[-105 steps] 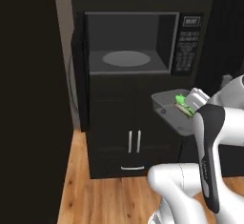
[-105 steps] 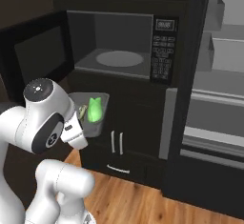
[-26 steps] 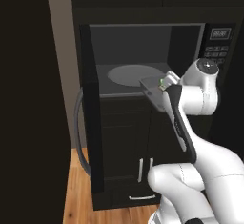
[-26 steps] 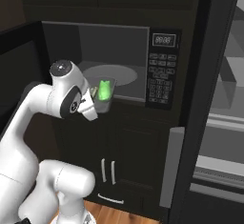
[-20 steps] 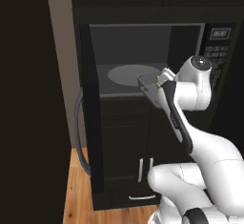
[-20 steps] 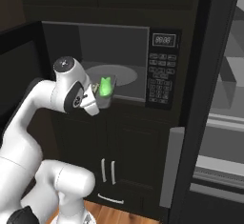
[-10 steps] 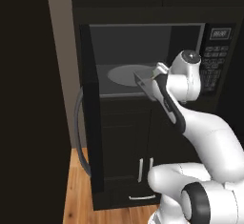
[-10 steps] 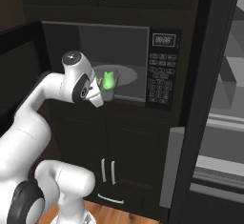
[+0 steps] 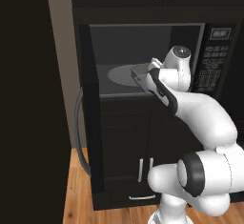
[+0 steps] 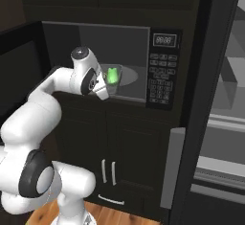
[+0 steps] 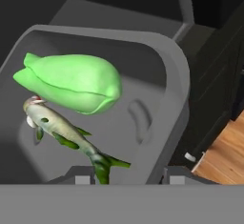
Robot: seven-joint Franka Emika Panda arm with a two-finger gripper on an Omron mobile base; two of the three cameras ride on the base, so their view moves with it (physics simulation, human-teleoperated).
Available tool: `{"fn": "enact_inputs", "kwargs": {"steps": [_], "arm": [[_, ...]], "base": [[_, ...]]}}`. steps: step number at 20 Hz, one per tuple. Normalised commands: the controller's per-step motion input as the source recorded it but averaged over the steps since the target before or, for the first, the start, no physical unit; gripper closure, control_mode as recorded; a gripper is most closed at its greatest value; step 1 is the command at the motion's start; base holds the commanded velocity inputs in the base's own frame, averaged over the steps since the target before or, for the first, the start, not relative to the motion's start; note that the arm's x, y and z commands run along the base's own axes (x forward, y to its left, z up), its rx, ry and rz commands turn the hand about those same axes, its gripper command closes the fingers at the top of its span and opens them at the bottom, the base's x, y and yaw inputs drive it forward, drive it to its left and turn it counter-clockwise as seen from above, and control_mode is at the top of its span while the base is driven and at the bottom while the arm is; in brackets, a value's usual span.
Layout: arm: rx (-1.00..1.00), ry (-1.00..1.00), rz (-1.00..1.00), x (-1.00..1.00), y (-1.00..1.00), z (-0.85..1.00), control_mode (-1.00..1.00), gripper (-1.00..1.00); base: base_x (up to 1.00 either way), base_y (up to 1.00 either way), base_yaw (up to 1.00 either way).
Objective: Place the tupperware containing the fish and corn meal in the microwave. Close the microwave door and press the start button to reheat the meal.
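Clearly the tool (image 10: 106, 86) is clamped partway shut on the tub's (image 10: 113, 81) near rim, keeping it level so the green corn (image 11: 71, 82) and fish (image 11: 66, 132) stay put. Tub hangs at the microwave (image 10: 134, 66) mouth, turntable (image 9: 125, 75) just beyond at 12 o'clock. Arm reaches forward, elbow bent, wrist horizontal; door (image 9: 93, 123) stands open at 9 o'clock.

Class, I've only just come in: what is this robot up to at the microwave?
The gripper holds the tupperware with the fish and corn meal at the mouth of the microwave. The tub is not yet set on the turntable. The microwave door stands wide open.
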Motion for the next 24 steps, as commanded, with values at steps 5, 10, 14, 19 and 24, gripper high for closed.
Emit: {"fn": "enact_inputs", "kwargs": {"steps": [5, 10, 14, 19, 24], "arm": [[0.00, 0.00, 0.00, 0.61, 0.00, 0.00, -1.00, 1.00], [0.00, 0.00, 0.00, 0.64, 0.00, 0.00, -1.00, 1.00], [0.00, 0.00, 0.00, 0.66, 0.00, 0.00, -1.00, 1.00], [0.00, 0.00, 0.00, 0.63, 0.00, -0.05, -1.00, 1.00], [0.00, 0.01, 0.00, 0.60, 0.00, -0.19, -1.00, 1.00]], "base": [[0.00, 0.00, 0.00], [0.00, 0.00, 0.00], [0.00, 0.00, 0.00], [0.00, 0.00, 0.00], [0.00, 0.00, 0.00]]}}
